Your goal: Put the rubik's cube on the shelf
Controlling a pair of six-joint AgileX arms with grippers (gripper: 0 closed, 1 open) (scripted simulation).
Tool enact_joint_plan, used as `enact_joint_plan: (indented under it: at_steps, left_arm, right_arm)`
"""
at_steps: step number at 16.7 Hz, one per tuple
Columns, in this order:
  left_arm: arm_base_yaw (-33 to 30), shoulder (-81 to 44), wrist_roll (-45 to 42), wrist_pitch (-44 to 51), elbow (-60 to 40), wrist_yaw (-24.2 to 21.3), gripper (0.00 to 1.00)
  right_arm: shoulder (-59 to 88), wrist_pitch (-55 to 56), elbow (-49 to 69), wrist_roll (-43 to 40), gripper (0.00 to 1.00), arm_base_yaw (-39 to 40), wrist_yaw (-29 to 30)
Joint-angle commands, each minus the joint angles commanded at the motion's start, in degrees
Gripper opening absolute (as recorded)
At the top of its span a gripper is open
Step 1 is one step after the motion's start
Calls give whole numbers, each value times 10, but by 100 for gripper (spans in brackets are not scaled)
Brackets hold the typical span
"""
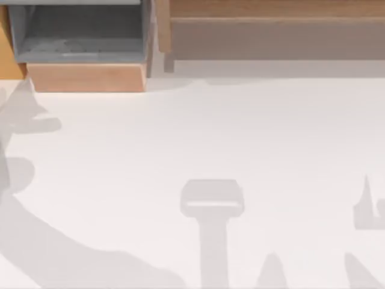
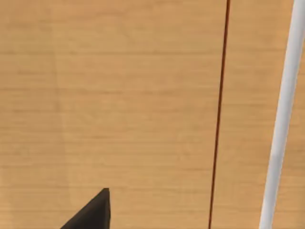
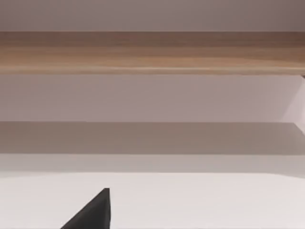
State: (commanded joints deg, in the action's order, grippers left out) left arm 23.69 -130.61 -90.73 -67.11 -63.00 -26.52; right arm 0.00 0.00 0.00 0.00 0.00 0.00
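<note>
Left pincer: one dark fingertip visible in the left wrist view, in front of a light wood surface with a thin dark red line and a white bar beside it; can't tell if it's released or clenched. Right pincer: same story, one dark tip over the white table, state unreadable. It faces the shelf (light-brown ledge, shadowed face below). From above, the shelf runs along the far right edge, with a grey box with a wooden front to its left. Arm shadows lie on the table. I can't locate the rubik's cube.
</note>
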Motion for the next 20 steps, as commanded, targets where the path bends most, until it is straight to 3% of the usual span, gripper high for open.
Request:
enact_joint_plan:
  at_steps: [10, 20]
  left_arm:
    - [-11, -31, 0, 33, -66, 13, 100]
    - [-11, -31, 0, 33, -66, 13, 25]
  right_arm:
    - [0, 0, 0, 0, 100, 0, 0]
    - [0, 0, 0, 0, 100, 0, 0]
